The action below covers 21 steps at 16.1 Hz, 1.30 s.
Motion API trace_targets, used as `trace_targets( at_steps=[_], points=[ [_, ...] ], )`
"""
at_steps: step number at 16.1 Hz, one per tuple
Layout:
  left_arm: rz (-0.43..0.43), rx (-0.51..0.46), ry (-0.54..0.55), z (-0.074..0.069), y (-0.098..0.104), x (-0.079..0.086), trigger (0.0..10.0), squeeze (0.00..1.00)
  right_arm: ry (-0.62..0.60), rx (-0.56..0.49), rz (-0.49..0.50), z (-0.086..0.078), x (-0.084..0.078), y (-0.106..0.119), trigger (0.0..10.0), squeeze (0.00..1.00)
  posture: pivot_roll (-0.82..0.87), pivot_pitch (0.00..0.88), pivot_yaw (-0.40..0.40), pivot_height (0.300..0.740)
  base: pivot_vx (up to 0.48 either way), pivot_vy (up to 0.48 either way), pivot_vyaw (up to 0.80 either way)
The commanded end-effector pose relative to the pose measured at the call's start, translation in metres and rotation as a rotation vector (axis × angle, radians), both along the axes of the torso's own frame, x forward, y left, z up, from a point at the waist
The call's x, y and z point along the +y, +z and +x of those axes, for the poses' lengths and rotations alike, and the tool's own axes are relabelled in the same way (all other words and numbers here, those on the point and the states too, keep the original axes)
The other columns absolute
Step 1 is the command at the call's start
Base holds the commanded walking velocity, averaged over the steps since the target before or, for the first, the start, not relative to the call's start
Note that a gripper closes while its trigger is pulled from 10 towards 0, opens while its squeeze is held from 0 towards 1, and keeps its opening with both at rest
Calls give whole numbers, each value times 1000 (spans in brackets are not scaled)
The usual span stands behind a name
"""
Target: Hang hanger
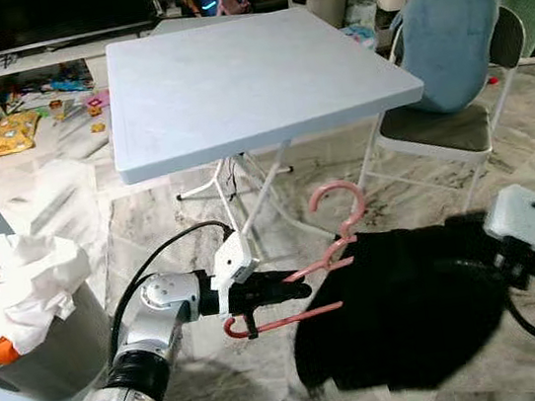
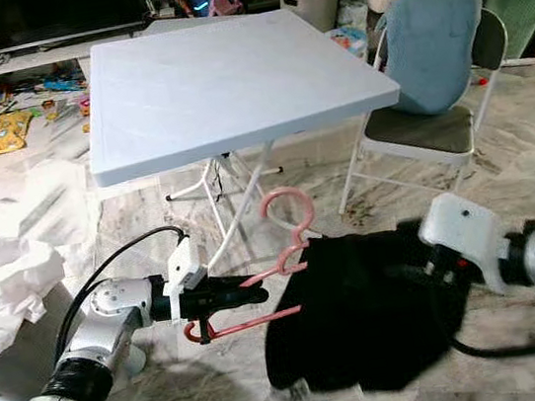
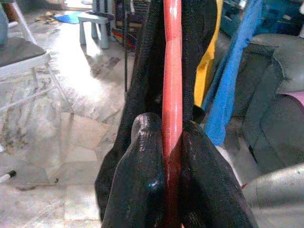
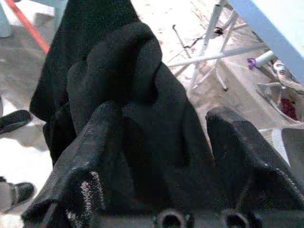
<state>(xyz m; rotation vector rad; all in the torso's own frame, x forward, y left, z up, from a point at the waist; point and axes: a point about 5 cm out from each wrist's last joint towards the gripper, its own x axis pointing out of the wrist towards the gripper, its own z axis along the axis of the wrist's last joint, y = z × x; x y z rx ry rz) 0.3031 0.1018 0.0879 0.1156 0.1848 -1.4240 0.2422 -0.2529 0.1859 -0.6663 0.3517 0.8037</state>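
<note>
A pink plastic hanger [image 1: 328, 260] is held low over the marble floor, its hook [image 1: 339, 195] pointing up towards the table's edge. My left gripper [image 1: 294, 284] is shut on the hanger's shoulder bar; in the left wrist view the red-pink bar [image 3: 172, 71] is pinched between both black fingers. A black garment [image 1: 412, 310] hangs from the hanger's far side and spreads to the right. My right gripper [image 2: 427, 273] reaches in from the right and is open around a bunched fold of that garment [image 4: 128, 71], its fingers wide apart.
A light blue folding table [image 1: 240, 75] stands straight ahead on white legs. At the right is a chair [image 1: 447, 56] with a blue cushion. A grey bin [image 1: 41, 362] stuffed with white cloth is at my left. Toys litter the far floor.
</note>
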Motion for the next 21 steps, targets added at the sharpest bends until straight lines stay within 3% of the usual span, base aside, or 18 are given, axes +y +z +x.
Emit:
trace_targets(
  at_steps=[1, 6, 8, 9, 11, 14, 16, 18, 19, 21],
  points=[
    [-50, -47, 23, 5, 12, -2, 0, 0, -40, -51, -18, 6, -2, 2, 10000, 1000, -35, 0, -48, 740, 0, 0, 0],
    [-79, -40, 104, 12, 14, -4, 0, 0, -181, -162, 50, 19, -8, 5, 10000, 1000, -38, 0, -46, 740, 0, 0, 0],
    [-152, 9, 235, 21, 20, -5, 0, 0, -324, -207, 156, 14, -8, -1, 10000, 1000, -32, 0, -59, 740, 0, 0, 0],
    [-182, 22, 256, 22, 23, -6, 0, 0, -367, -205, 190, 11, -7, -5, 10000, 0, -29, 0, -60, 740, 0, 0, 0],
    [-214, 29, 295, 23, 26, -11, 0, 0, -488, -211, 266, 6, 1, -18, 10000, 0, -29, 0, -54, 740, 0, 0, 0],
    [-204, 37, 282, 21, 25, -16, 0, 0, -576, -226, 323, 1, 16, -30, 10000, 0, -43, 0, -37, 740, 0, 0, 0],
    [-204, 41, 263, 22, 28, -20, 0, 0, -630, -323, 364, 1, 25, -29, 10000, 0, -49, 0, -31, 740, 0, 0, 0],
    [-206, 47, 230, 20, 28, -26, 0, 0, -660, -313, 533, 3, 37, -27, 10000, 0, -53, 0, -26, 740, 0, 0, 0],
    [-200, 48, 207, 16, 27, -29, 0, 0, -641, -346, 520, 4, 41, -25, 10000, 0, -54, 0, -25, 740, 0, 0, 0],
    [-196, 51, 180, 11, 24, -32, 0, 0, -652, -308, 540, 5, 48, -29, 10000, 0, -53, 0, -27, 740, 0, 0, 0]
  ],
)
